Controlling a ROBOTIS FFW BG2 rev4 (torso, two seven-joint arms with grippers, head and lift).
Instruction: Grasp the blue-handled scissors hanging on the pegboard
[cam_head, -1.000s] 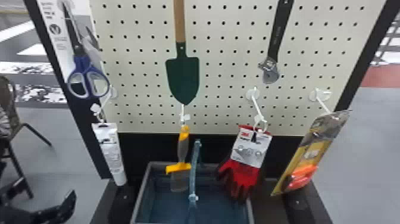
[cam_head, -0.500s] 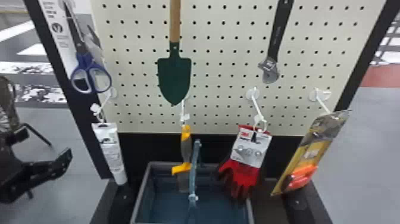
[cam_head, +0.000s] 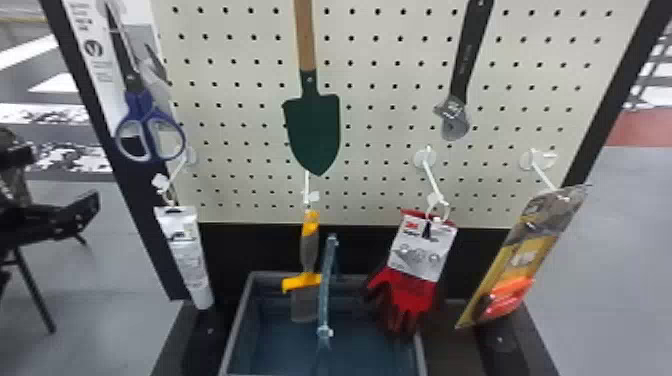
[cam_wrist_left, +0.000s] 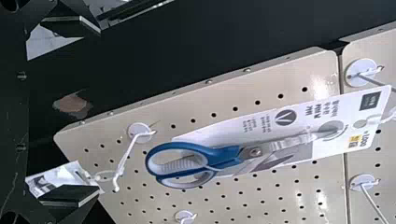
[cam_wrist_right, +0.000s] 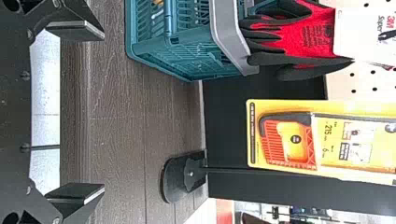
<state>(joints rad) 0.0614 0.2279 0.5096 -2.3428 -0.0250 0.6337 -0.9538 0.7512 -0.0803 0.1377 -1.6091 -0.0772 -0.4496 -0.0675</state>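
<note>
Far left in head view: left gripper (cam_head: 62, 175), just outside the board's black frame, fingers spread wide, nothing between them. Sits higher in view than in both earlier frames, where it started near the bottom edge; climbed in each step. Well apart from scissors.

Blue-handled scissors (cam_head: 136, 102) at left edge of pegboard (cam_head: 240, 145), hanging handles down, blades up, in front of a white card (cam_wrist_left: 210, 133). Handles a touch higher than in the first frame, about level with the second.

White tube (cam_head: 190, 260) hangs below scissors, no clear change.

Green trowel (cam_head: 313, 130), middle, has swung: went left in the second frame, now back right, past its first spot. Yellow-grey scraper (cam_head: 309, 245) below it, slight sway. Blue basket (cam_head: 241, 320) on the near side, unchanged.

Right of middle, wrench (cam_head: 462, 75) up high, red gloves (cam_head: 405, 295) lower, then yellow pack (cam_head: 515, 265): all same places.

Right gripper (cam_wrist_right: 95, 112): fingers wide apart, empty, seen in right wrist view.
</note>
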